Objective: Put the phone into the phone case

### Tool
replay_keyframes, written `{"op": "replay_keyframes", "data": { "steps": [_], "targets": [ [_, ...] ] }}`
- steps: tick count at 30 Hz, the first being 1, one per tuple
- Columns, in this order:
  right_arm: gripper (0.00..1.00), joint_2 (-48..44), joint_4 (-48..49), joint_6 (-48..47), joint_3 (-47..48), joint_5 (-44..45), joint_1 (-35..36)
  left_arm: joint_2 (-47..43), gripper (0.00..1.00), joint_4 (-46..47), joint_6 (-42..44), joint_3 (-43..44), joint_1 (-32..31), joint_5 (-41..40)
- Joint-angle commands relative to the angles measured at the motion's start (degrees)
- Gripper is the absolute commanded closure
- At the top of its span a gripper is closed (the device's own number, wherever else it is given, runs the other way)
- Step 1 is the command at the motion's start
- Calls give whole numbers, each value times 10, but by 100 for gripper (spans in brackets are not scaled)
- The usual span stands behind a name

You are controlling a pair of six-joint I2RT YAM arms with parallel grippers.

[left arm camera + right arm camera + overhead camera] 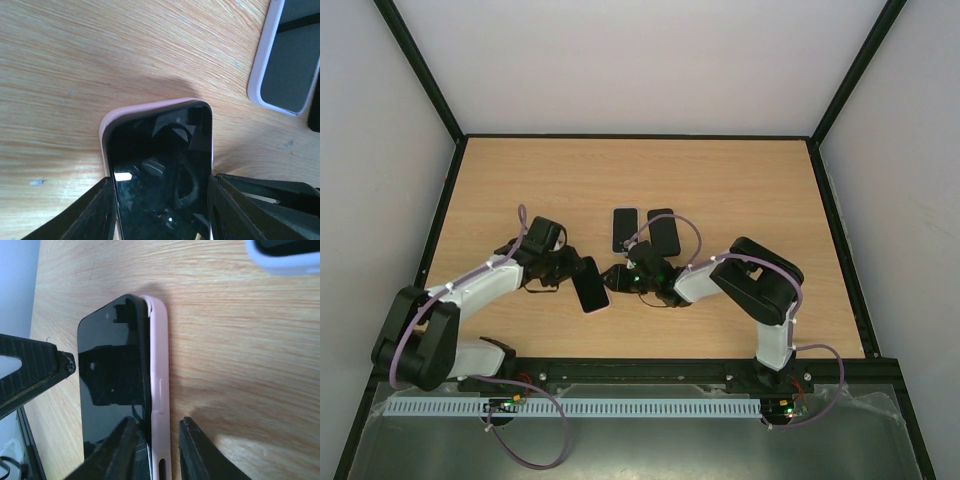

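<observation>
A black phone [590,287] lies in a pink case on the table. My left gripper [578,272] is part open over it: in the left wrist view its fingers [95,212] hover above the dark screen [160,165]. My right gripper [613,277] comes from the right. In the right wrist view its jaws [154,450] straddle the case's long edge [159,365], with narrow gaps. There the phone [112,370] stands slightly proud of the rim.
A phone in a white case [625,230] and a bare black phone [663,232] lie side by side just behind the grippers. The white-cased one shows in the left wrist view [287,65] and the right wrist view [285,255]. Black frame rails border the table.
</observation>
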Motion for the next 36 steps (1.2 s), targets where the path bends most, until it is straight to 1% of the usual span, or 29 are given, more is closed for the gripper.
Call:
{"op": "replay_keyframes", "data": {
  "steps": [1, 5, 12, 15, 21, 26, 27, 28, 30, 34, 36],
  "targets": [
    [74, 13, -5, 31, -11, -42, 4, -29, 49, -16, 3, -22, -2, -2],
    [73, 35, 2, 37, 2, -56, 3, -31, 51, -4, 3, -42, -2, 7],
    [72, 46, 35, 56, 4, -76, -1, -25, 65, 14, 11, -67, -2, 16],
    [70, 46, 95, 95, -7, -111, -8, -32, 72, 37, 6, -86, -2, 35],
    [67, 46, 195, 176, -15, -157, -12, -38, 78, 71, -3, -107, -2, 64],
    [66, 34, 246, 220, -17, -174, -12, -39, 77, 81, -3, -111, -2, 74],
    [64, 32, 255, 226, -19, -179, -13, -39, 74, 84, -3, -111, -2, 77],
    [63, 31, 265, 233, -20, -182, -13, -41, 69, 87, -4, -111, -3, 81],
    [62, 30, 281, 241, -23, -190, -13, -44, 65, 87, -5, -111, -2, 83],
    [62, 32, 321, 261, -40, -190, -12, -53, 64, 84, -5, -114, -2, 82],
    [61, 35, 325, 259, -39, -191, -13, -56, 64, 85, -5, -114, -2, 85]
  ]
}}
